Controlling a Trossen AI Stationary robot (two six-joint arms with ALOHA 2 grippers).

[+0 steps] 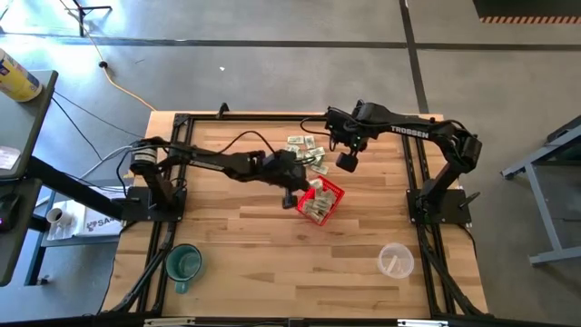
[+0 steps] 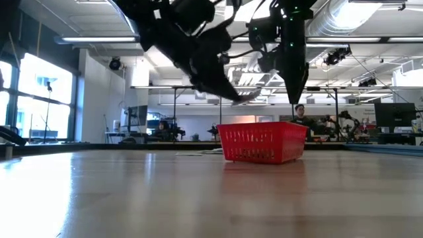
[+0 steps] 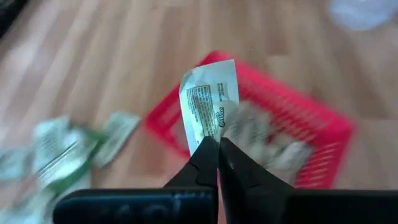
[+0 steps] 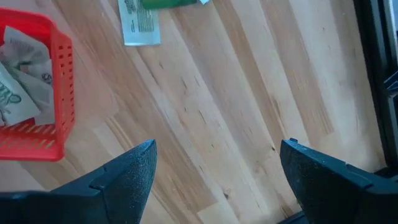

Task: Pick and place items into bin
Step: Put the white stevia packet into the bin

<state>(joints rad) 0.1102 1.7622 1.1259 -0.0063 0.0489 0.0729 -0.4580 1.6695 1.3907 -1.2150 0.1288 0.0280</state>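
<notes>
The red basket (image 1: pixel 322 202) stands near the middle of the table with several crumpled pale-green-and-white slips in it (image 4: pixel 18 87). More slips lie in a loose pile (image 1: pixel 304 150) on the wood just beyond it. My left gripper (image 3: pixel 216 142) reaches in from the table's left, shut on one slip (image 3: pixel 208 102), and hangs in the air beside the basket's left end (image 2: pixel 228 142). My right gripper (image 4: pixel 214 168) points down, wide open and with nothing in it, above bare wood to the right of the pile (image 1: pixel 347 162). My left gripper pinches one edge of the slip (image 3: pixel 210 132) between its two fingertips. The fingers slant downward from the table's left. The slip is lifted clear of table and basket and sticks out past the fingertips, creased but spread.
A green mug (image 1: pixel 184 263) stands near the front left corner and a clear plastic cup (image 1: pixel 396 261) near the front right. One flat slip (image 4: pixel 140 25) lies apart on the wood beyond the basket. A person (image 2: pixel 301 114) shows far behind the table.
</notes>
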